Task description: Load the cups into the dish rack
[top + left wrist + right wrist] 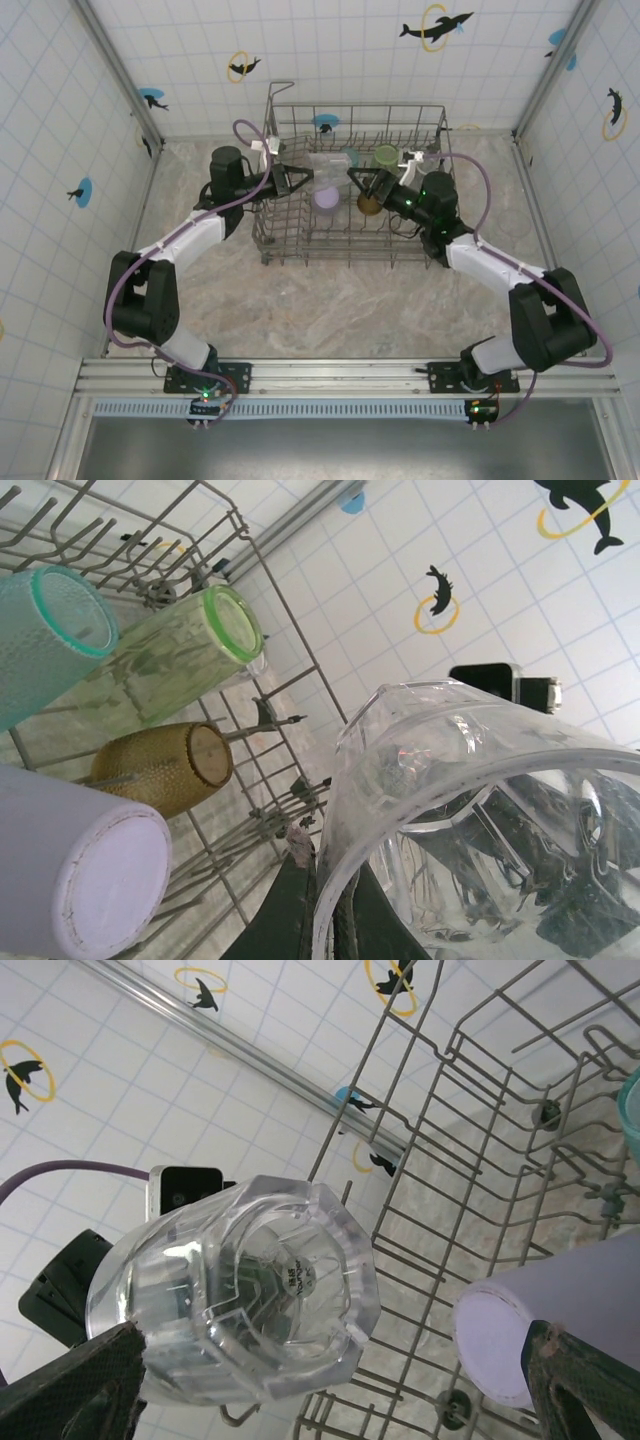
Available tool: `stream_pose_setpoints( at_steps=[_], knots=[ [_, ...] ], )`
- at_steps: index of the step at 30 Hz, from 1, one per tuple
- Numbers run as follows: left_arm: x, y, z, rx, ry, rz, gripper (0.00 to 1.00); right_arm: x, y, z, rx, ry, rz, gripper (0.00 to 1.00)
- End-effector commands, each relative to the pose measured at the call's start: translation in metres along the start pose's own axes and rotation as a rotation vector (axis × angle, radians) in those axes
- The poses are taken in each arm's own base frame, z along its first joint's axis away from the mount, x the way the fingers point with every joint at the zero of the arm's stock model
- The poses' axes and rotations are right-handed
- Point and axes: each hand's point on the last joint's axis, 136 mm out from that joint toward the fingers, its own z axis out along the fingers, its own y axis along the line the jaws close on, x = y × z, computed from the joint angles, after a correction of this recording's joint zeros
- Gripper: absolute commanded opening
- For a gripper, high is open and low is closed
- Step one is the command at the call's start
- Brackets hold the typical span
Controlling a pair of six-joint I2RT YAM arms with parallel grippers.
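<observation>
Though overlapping, perhaps five cups point(170, 670)

We're looking into a robotics lab test cell here: white grid-printed wall panels point(350, 60) dotted with dolphin stickers point(437, 27), bare aluminium corner posts point(112, 65), a marble-look surface point(330, 300), the left arm point(190, 240) and right arm point(490, 262) bolted to a metal rail point(330, 377) up front.

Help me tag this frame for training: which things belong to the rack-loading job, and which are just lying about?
Job: dish rack, clear cup in the left gripper, teal cup, lime green cup, amber cup, lavender cup, open right gripper.
Just there: dolphin stickers, purple cables.
</observation>
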Motion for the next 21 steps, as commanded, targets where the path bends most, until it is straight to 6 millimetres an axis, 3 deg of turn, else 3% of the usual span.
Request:
stream_pose_setpoints(
  at_steps=[1, 12, 21],
  knots=[
    [-0.007, -0.015, -0.006, 0.049, -0.020, 0.052, 0.00, -0.012, 0.032, 0.012, -0.119, -0.021, 0.005, 1.00],
    [-0.009, -0.014, -0.007, 0.066, -0.032, 0.026, 0.00, -0.017, 0.059, 0.035, -0.280, -0.003, 0.041, 0.93],
    [-0.012, -0.015, -0.009, 0.090, -0.042, 0.000, 0.00, -0.012, 0.067, 0.045, -0.378, 0.012, 0.117, 0.74]
  ],
)
